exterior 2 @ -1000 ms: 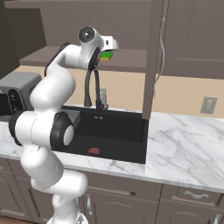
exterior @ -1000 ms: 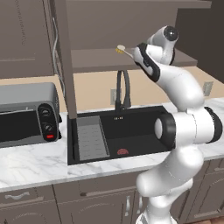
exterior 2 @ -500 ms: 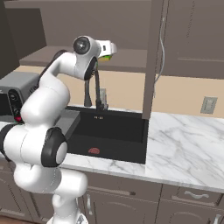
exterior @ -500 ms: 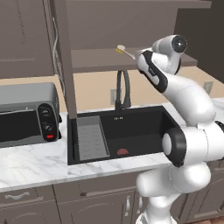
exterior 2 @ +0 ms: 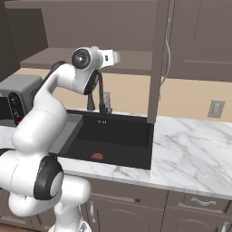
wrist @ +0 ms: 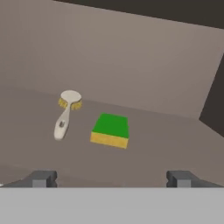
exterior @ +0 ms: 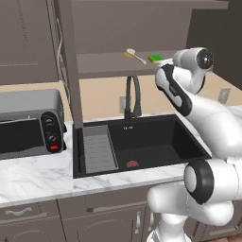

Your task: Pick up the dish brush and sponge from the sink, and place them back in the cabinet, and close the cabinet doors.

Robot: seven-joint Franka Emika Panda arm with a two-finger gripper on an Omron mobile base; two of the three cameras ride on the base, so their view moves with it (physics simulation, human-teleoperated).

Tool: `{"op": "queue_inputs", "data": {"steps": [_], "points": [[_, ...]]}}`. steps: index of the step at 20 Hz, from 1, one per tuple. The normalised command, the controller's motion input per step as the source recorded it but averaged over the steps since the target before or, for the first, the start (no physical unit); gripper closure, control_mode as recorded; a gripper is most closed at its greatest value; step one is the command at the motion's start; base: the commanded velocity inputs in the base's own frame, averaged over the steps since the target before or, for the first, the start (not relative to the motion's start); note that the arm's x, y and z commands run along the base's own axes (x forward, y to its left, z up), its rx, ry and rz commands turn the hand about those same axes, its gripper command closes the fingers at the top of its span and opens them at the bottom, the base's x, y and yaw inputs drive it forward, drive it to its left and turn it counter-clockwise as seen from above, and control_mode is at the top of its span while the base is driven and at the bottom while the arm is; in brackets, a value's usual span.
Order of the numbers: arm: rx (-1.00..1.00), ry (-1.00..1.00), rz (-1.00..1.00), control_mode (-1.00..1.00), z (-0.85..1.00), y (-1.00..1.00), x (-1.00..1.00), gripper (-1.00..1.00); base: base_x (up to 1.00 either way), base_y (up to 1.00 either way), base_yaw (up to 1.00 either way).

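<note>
The dish brush [wrist: 66, 113], cream-headed with a pale handle, lies on the cabinet shelf [wrist: 170, 144], and the green-and-yellow sponge [wrist: 110, 130] lies flat just right of it. My gripper [wrist: 110, 178] is open and holds nothing, its tips a short way back from both. From the left base, the brush [exterior: 135, 55] and sponge [exterior: 155, 58] rest on the shelf [exterior: 101, 64] above the black sink [exterior: 158, 139], with my raised arm right beside them. Both cabinet doors [exterior: 71, 80] [exterior 2: 158, 59] stand open, seen edge-on.
A black arched faucet [exterior: 131, 97] rises behind the sink, which has a grey ribbed tray [exterior: 98, 151] and a red drain [exterior: 133, 164]. A toaster oven [exterior: 28, 124] stands on the marble counter at the left. More counter [exterior 2: 190, 145] stretches right of the sink.
My hand has drawn back from the shelf, away from the sponge and brush. Both stay lying on the shelf. The doors have not moved.
</note>
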Motion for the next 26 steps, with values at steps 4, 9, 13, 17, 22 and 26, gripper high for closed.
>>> {"op": "queue_inputs", "data": {"steps": [4, 9, 13, 17, 22, 26], "points": [[0.00, 0.00, 0.00, -1.00, 0.00, -0.22, -0.42, -1.00, 0.00, 0.00, 0.00], [0.00, 0.00, 0.00, -1.00, 0.00, -0.24, -0.40, -1.00, 0.00, 0.00, 0.00], [0.00, 0.00, 0.00, -1.00, 0.00, -0.21, -0.36, -1.00, 0.00, 0.00, 0.00], [0.00, 0.00, 0.00, -1.00, 0.00, -0.19, -0.37, -1.00, 0.00, 0.00, 0.00], [0.00, 0.00, 0.00, -1.00, 0.00, -0.18, -0.37, -1.00, 0.00, 0.00, 0.00], [0.00, 0.00, 0.01, -1.00, 0.00, -0.15, -0.28, -1.00, 0.00, 0.00, 0.00]]}}
